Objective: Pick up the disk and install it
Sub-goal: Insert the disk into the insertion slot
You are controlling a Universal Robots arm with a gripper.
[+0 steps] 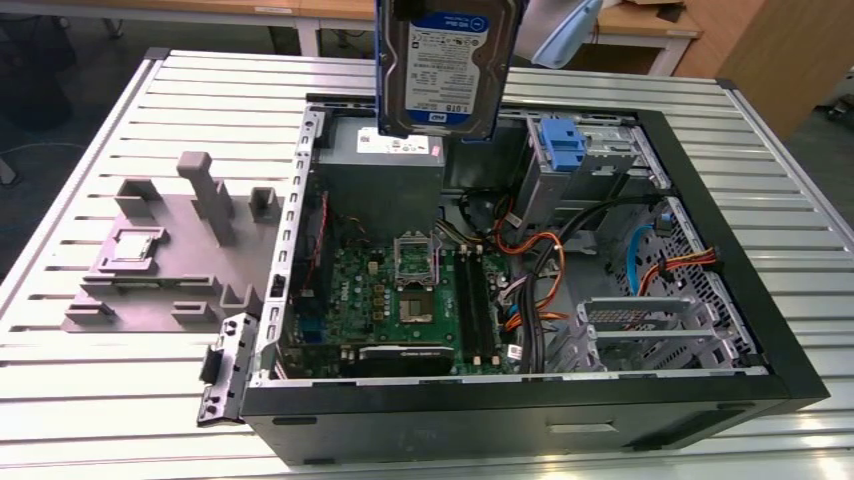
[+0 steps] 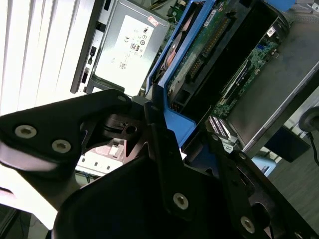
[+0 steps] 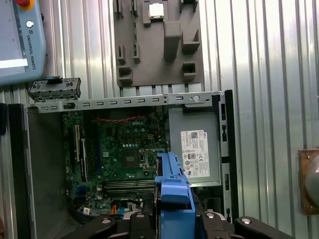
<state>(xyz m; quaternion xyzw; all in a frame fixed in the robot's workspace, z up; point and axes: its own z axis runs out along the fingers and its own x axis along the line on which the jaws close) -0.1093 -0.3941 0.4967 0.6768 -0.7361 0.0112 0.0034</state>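
Observation:
The disk (image 1: 445,65) hangs upright above the back of the open computer case (image 1: 747,330), label side facing the exterior view, with a blue rail showing at its lower edge. In both wrist views its blue carrier (image 3: 172,191) (image 2: 175,123) sits edge-on between black fingers (image 3: 219,221), and its circuit-board underside (image 2: 209,50) shows. My gripper (image 3: 172,219) (image 2: 185,137) is shut on the disk, holding it over the power supply and the motherboard.
Inside the case lie the green motherboard (image 1: 414,290), a grey power supply with a white sticker (image 3: 197,152) and a blue caddy (image 1: 563,150) in the drive bay among loose cables. A grey fixture block (image 1: 174,250) stands on the slatted metal table (image 1: 80,400). A teach pendant (image 3: 20,40) lies beside the case.

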